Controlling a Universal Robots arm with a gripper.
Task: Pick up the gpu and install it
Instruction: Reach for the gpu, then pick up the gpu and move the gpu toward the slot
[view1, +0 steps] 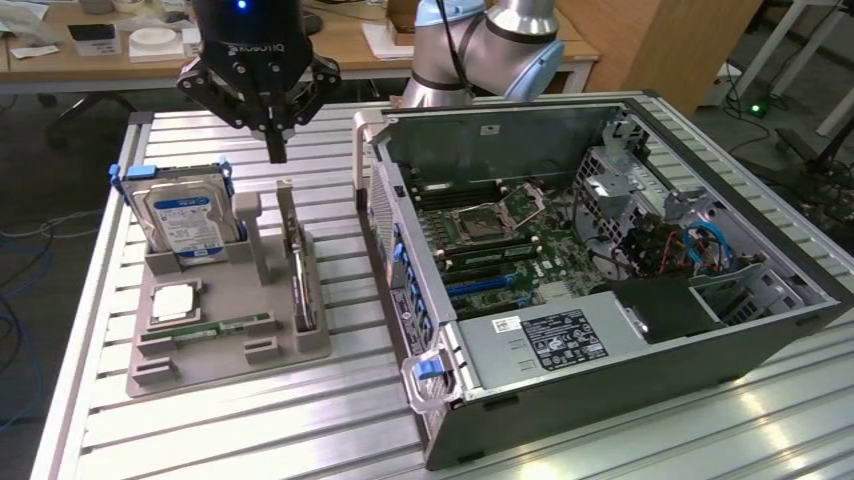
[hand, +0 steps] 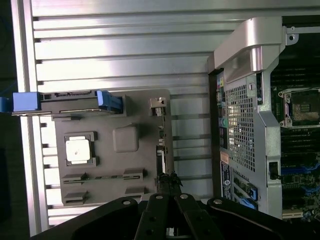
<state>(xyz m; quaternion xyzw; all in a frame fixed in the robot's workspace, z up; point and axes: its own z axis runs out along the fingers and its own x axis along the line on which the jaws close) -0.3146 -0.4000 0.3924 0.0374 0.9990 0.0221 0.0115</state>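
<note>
Hovering over the tray (view1: 214, 345) with gripper (view1: 276, 152) pressed together and empty, roughly in line with the gpu (view1: 302, 275). Standing on edge in a tray slot, bracket probably uppermost, well apart from the case (view1: 627, 385), presumably for gripping from above.

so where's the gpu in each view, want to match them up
Exterior view: the gpu stands on edge in the grey tray, on the side facing the computer case.
Wrist view: the gpu is seen edge-on from above, a thin strip along the tray edge nearest the case.
Shared landmark: the hard drive with blue tabs, upright at one end of the tray.
</note>
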